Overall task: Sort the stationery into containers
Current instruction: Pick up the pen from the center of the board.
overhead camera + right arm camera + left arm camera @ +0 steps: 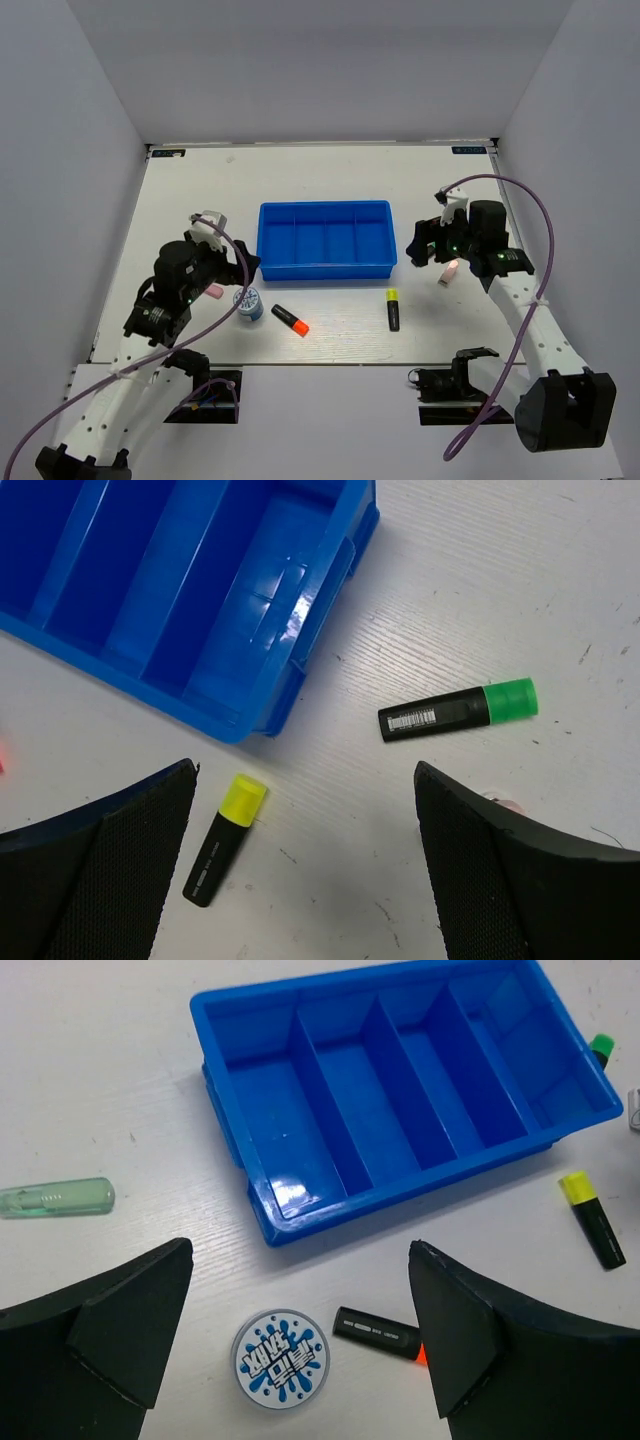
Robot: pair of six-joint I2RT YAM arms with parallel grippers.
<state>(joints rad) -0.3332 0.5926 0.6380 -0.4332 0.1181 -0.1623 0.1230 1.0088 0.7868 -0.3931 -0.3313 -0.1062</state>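
Note:
The blue four-compartment tray [325, 208] sits mid-table, empty. My left gripper [243, 264] is open and hovers over the blue-and-white round tub; in the left wrist view the gripper [298, 1295] frames the tub [281, 1357] and the orange-capped marker [378, 1332]. My right gripper [413, 247] is open right of the tray; in the right wrist view the gripper [305, 800] is above bare table between the yellow-capped marker [224, 840] and the green-capped marker [460, 710]. Pink erasers lie by each arm [213, 292] [450, 272].
A pale grey-green piece [55, 1198] lies left of the tray [250, 1150]. The orange marker [290, 319] and yellow marker [393, 308] lie in front of the tray. White walls enclose the table on three sides.

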